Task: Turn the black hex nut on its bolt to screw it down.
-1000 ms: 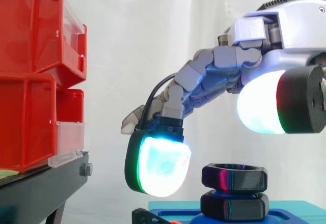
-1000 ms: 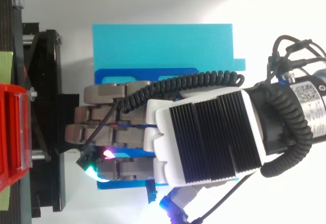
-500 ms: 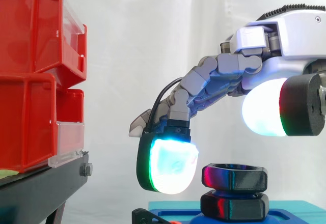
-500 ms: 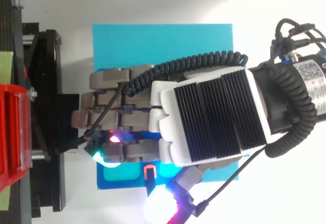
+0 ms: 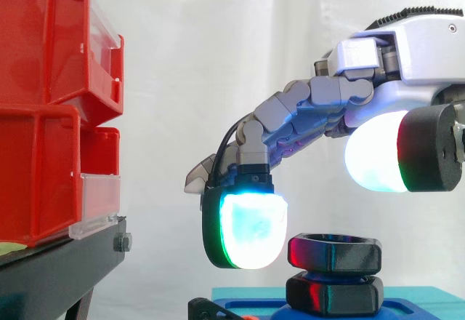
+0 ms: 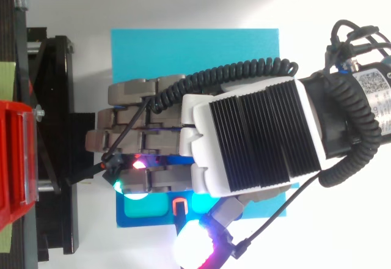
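The black hex nut (image 5: pixel 334 253) sits above a second black hex piece (image 5: pixel 334 294) on a blue base (image 5: pixel 407 296). My hand (image 5: pixel 407 51) reaches in from the right, above the nut, and is open, its fingers stretched down to the left. A glowing white-green fingertip pad (image 5: pixel 247 229) hangs just left of the nut, with a small gap between them. The thumb pad (image 5: pixel 374 153) glows white above and to the right of the nut, well clear of it. In the top view my hand (image 6: pixel 250 137) covers the nut, over the blue plate (image 6: pixel 195 49).
Stacked red bins (image 5: pixel 43 109) rest on a black stand (image 5: pixel 65 269) at the left, close to the fingertips. In the top view the black stand (image 6: pixel 55 128) and a red bin (image 6: pixel 12 153) lie along the left edge. A white curtain hangs behind.
The fingers have swung right, bringing the glowing fingertip pad closer to the nut's left side. In the top view the hand turned and its thumb pad came out at the bottom edge.
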Robot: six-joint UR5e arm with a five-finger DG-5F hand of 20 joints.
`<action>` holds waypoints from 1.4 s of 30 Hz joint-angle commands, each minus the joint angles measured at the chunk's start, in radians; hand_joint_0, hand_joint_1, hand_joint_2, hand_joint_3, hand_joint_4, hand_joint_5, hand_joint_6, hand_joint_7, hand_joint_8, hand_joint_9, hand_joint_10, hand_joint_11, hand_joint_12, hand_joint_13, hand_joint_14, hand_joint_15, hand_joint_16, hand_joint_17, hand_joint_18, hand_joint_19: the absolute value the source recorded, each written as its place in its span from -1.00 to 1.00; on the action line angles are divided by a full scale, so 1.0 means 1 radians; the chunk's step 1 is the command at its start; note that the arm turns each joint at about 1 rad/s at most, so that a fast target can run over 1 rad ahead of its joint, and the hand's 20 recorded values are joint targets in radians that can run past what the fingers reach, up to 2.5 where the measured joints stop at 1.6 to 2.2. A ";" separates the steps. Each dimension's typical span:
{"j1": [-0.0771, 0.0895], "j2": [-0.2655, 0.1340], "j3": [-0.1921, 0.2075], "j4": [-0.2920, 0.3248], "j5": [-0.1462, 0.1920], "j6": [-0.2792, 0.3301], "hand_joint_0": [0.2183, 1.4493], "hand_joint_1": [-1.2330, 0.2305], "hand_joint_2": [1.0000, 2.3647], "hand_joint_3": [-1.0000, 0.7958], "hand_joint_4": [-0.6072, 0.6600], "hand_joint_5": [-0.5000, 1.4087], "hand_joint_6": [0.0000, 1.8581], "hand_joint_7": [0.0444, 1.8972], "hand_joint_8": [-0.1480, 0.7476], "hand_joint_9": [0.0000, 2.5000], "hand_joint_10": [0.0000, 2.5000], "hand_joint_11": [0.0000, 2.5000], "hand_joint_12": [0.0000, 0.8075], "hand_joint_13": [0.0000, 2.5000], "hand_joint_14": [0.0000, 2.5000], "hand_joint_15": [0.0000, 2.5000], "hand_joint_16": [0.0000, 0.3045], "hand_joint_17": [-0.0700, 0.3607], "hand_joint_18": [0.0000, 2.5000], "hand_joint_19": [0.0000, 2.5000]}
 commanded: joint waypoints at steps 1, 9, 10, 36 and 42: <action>0.000 -0.001 0.001 0.002 0.001 -0.001 -0.55 0.30 -1.00 -0.44 0.44 -0.67 -0.36 -0.08 -0.01 -0.70 -1.00 -0.82 -0.09 -0.61 -1.00 -0.88 -0.68 -0.17 -0.71 -0.83; -0.006 -0.001 0.000 -0.005 -0.010 -0.001 -0.55 0.30 -1.00 -0.44 0.43 -0.67 -0.37 -0.07 -0.01 -0.70 -1.00 -0.82 -0.10 -0.60 -1.00 -0.88 -0.68 -0.17 -0.71 -0.82; -0.006 0.001 0.000 -0.005 -0.013 -0.001 -0.54 0.30 -1.00 -0.44 0.44 -0.67 -0.37 -0.06 -0.01 -0.70 -1.00 -0.82 -0.09 -0.60 -1.00 -0.88 -0.68 -0.17 -0.71 -0.82; -0.020 -0.002 0.000 0.013 -0.045 0.001 -0.54 0.30 -1.00 -0.44 0.43 -0.66 -0.38 -0.05 -0.01 -0.68 -1.00 -0.82 -0.10 -0.60 -1.00 -0.88 -0.68 -0.17 -0.71 -0.82; -0.014 -0.001 0.000 0.016 -0.033 0.001 -0.55 0.29 -1.00 -0.44 0.42 -0.66 -0.37 -0.05 -0.01 -0.68 -1.00 -0.82 -0.10 -0.60 -1.00 -0.87 -0.68 -0.17 -0.71 -0.82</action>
